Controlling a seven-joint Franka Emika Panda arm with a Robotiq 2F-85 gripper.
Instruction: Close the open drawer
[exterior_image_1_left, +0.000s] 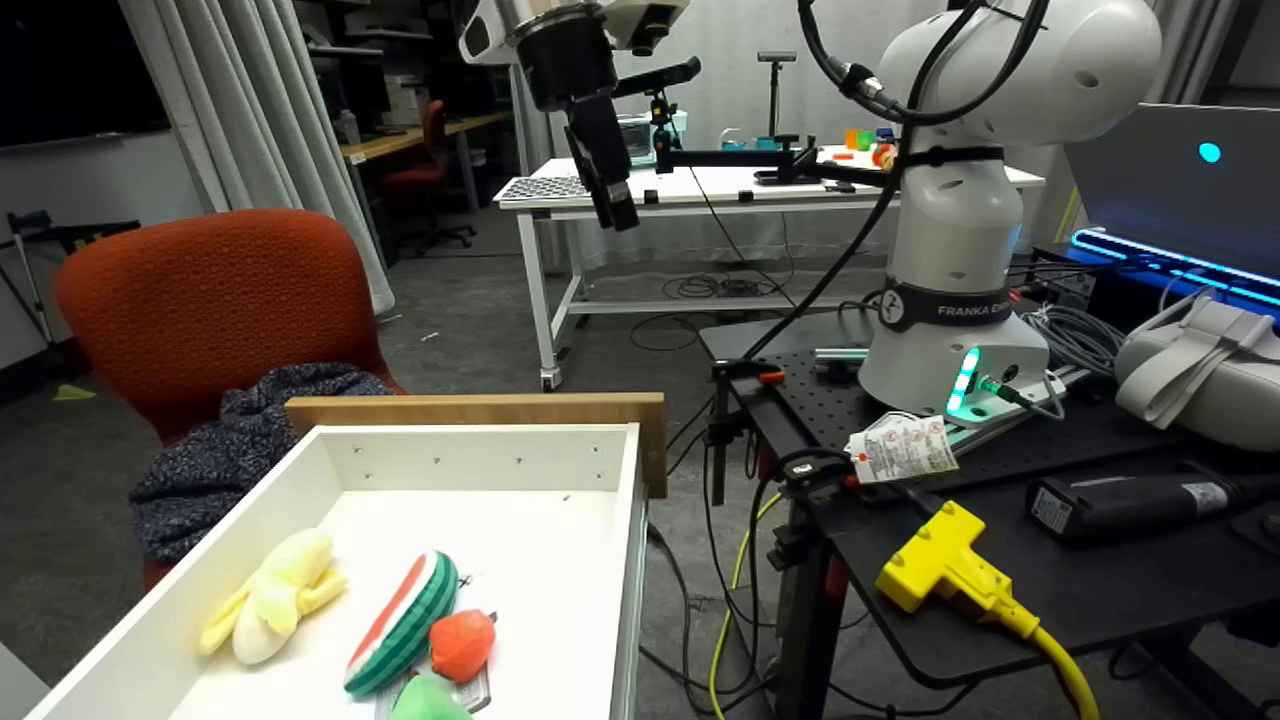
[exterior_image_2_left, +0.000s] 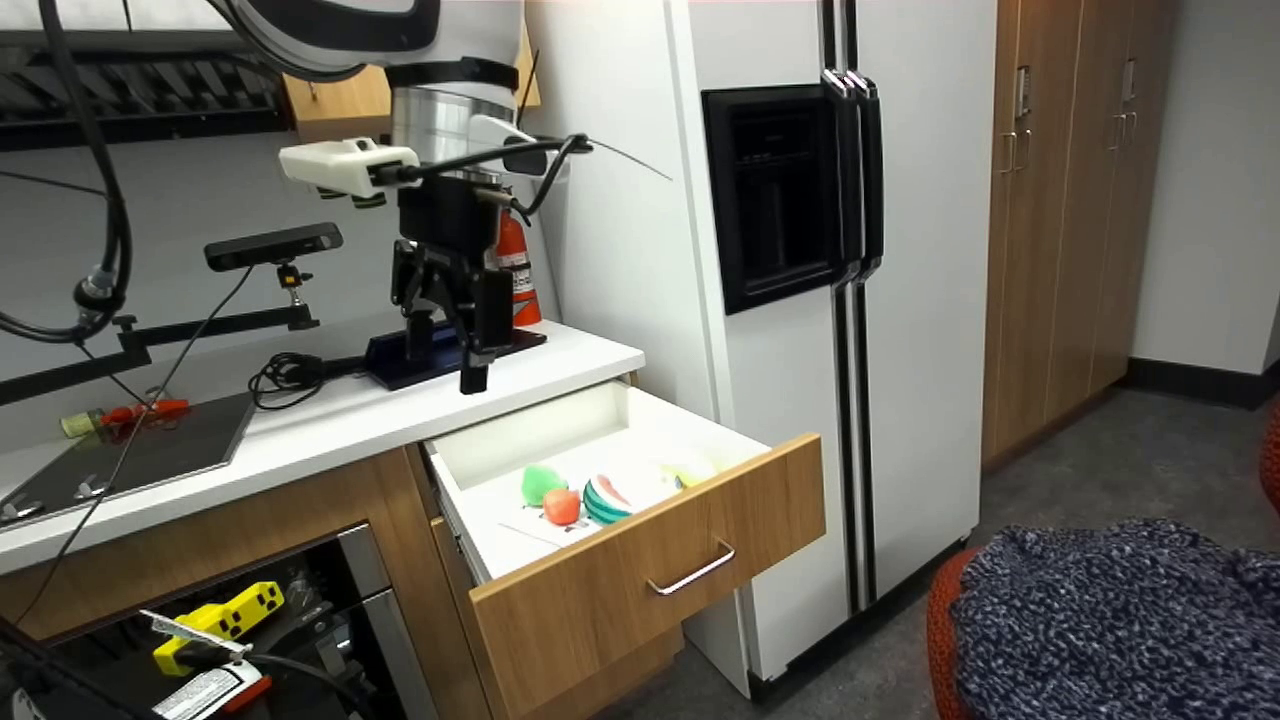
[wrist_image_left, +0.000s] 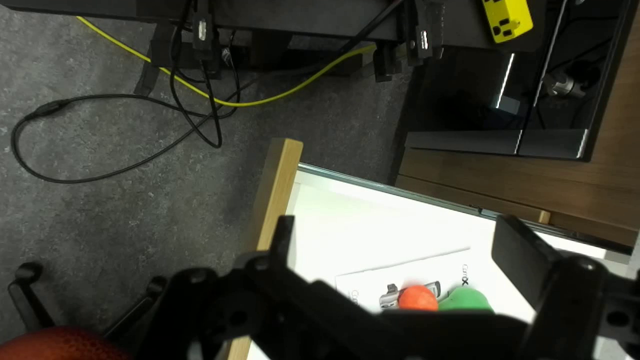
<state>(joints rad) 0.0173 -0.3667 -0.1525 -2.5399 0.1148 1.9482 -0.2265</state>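
The drawer (exterior_image_1_left: 535, 530) stands pulled out, with white inside walls and a tan wooden front. In an exterior view its wooden front (exterior_image_2_left: 600, 610) bears a silver handle (exterior_image_2_left: 692, 570). In the wrist view the white drawer floor (wrist_image_left: 360, 215) lies below the jaws, and the wooden rim (wrist_image_left: 280, 200) runs past the left finger. My gripper (exterior_image_2_left: 447, 360) is open and empty, pointing down high above the drawer's edge on my side, nearer its front than its inner end. It also shows high in the other exterior picture (exterior_image_1_left: 615, 215), and its spread fingers show in the wrist view (wrist_image_left: 395, 235).
Inside the drawer lie a yellow plush (exterior_image_1_left: 280, 595), a watermelon slice (exterior_image_1_left: 405, 620), an orange-red toy (exterior_image_1_left: 463, 645) and a green toy (exterior_image_2_left: 541, 484). A white counter (exterior_image_2_left: 590, 350) and a refrigerator (exterior_image_2_left: 780, 400) adjoin it. A red chair (exterior_image_1_left: 220, 300) stands before the drawer front.
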